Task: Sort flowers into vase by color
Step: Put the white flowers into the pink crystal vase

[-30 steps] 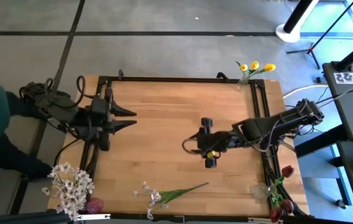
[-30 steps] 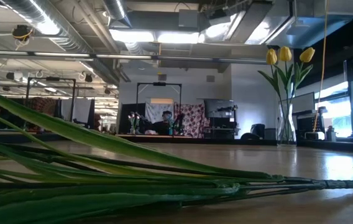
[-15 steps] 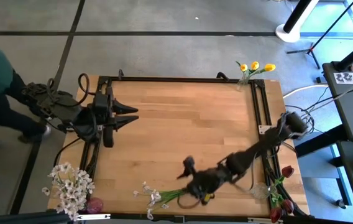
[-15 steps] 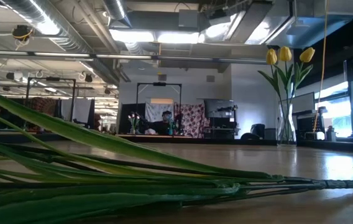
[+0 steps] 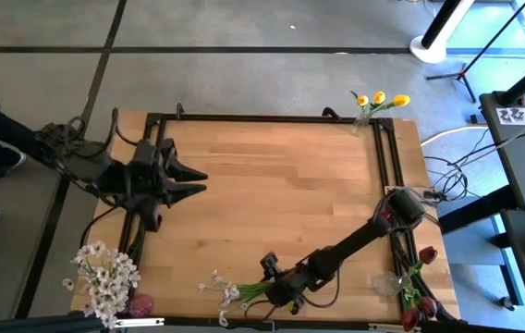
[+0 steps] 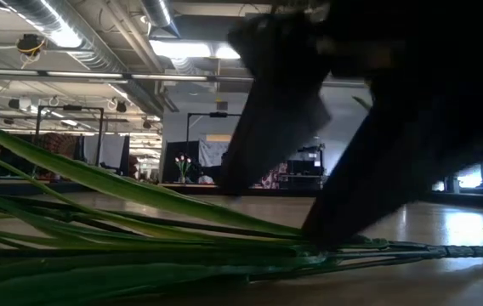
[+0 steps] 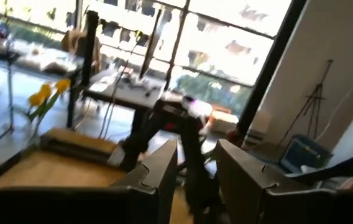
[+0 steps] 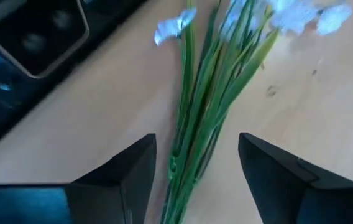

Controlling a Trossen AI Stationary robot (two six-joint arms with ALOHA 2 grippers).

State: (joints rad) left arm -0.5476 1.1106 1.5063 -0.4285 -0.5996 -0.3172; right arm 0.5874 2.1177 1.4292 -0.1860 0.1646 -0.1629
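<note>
One loose spray of white blossoms [image 5: 230, 292] lies flat at the near edge of the bench [image 5: 272, 185], and we take this spray as our landmark. The right pincer [image 5: 276, 289] hangs directly over its bundled green stems; in the right wrist view the two fingers [image 8: 123, 177] stand apart, one on each side of the stems [image 8: 195, 134], with nothing yet held. We judge that the fingers are set astride the stems so that a closing grip would catch the whole bundle at its firm lower part, away from the soft blossoms.

Left of the spray, at the bench's near corner, a fuller bunch of white flowers [image 5: 105, 274] stands gathered, presumably where this spray belongs. Right of the spray, at the opposite near corner, dark red tulips [image 5: 421, 294] stand together.

Farther from the spray, toward the left rear, the left pincer [image 5: 198, 180] waits clear of the work, its fingers apart and empty. Farthest off, at the right rear corner, yellow tulips [image 5: 379, 99] stand in their vase, so each colour keeps its own corner.
</note>
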